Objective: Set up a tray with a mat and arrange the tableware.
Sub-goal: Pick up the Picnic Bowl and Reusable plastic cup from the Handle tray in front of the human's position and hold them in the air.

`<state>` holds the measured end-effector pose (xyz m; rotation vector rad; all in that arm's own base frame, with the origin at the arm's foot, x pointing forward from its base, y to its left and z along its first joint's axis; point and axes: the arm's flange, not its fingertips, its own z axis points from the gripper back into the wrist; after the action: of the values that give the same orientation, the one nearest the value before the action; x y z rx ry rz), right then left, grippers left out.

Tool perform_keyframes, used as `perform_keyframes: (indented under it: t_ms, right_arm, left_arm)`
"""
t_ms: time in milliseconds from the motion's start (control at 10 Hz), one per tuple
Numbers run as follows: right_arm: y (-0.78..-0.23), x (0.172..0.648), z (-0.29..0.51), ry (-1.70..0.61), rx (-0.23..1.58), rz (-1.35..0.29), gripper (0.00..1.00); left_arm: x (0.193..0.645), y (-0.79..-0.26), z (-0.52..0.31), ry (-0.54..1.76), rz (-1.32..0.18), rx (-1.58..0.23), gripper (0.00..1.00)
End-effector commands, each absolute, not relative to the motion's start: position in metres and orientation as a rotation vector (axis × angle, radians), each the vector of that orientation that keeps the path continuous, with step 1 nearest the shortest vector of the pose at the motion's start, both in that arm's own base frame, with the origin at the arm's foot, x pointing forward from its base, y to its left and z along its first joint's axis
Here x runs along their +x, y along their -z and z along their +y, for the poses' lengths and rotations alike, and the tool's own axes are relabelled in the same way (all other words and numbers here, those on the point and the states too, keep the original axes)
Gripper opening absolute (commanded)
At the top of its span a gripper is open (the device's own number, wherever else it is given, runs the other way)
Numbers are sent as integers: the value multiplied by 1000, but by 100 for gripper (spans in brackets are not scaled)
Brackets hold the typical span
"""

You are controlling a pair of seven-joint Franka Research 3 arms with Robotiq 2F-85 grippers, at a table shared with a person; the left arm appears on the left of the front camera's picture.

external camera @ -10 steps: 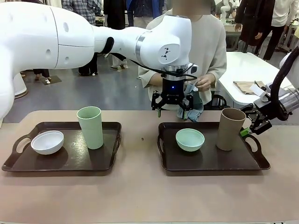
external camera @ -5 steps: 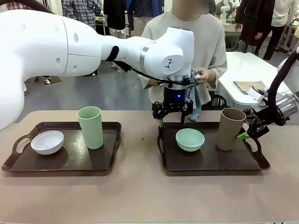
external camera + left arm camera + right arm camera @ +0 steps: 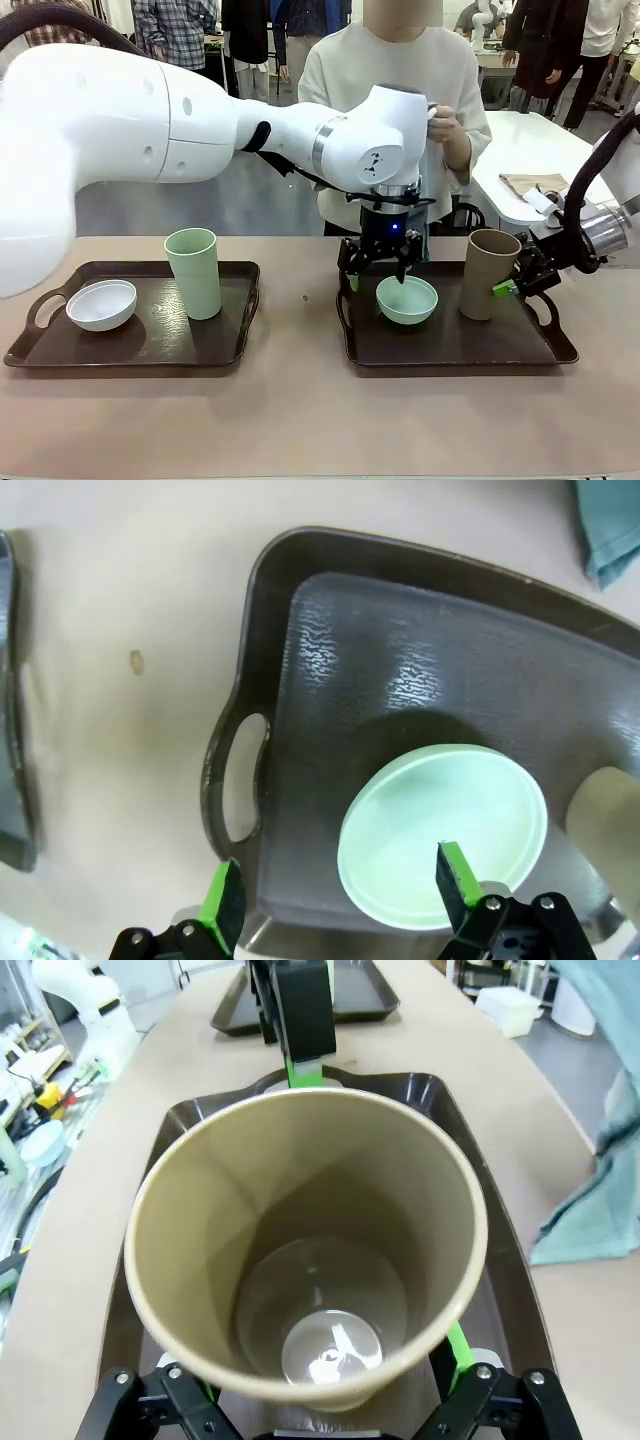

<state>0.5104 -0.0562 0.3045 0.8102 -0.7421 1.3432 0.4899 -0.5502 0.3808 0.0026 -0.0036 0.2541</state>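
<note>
Straddling the rim of the small round mint-green bowl [image 3: 445,830], the left end effector [image 3: 340,905] is held wide; the tall taupe-brown cup [image 3: 210,1210] is bracketed by the wide-open right end effector [image 3: 330,1370].

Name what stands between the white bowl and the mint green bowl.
In the front view, the pale green cup on the left tray, then tabletop.

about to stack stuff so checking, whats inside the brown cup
Nothing: the right wrist view looks down into the brown cup and shows bare walls and a shiny bare bottom. The tray surface under it is covered by the cup.
</note>
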Motion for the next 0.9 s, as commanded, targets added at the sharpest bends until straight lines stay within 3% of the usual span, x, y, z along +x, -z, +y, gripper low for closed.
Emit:
perform_keyframes:
  t_ms: [0, 500, 600, 700, 800]
  right_arm:
    - [-294, 512, -40, -1348, 819, -761, 100]
    - [-286, 520, -29, -1377, 840, -777, 100]
    - [-285, 520, -30, -1390, 842, -776, 40]
    - [-285, 520, -30, -1396, 844, -778, 40]
    - [-285, 520, -29, -1398, 845, -783, 0]
  left_arm:
    - [494, -376, -562, -255, 16, -9, 100]
    - [505, -365, -556, -51, 28, -55, 100]
    - [510, -360, -552, -21, 17, -49, 100]
    - [512, -356, -549, 23, 16, -52, 66]
    - [512, -353, -548, 42, 22, -52, 43]
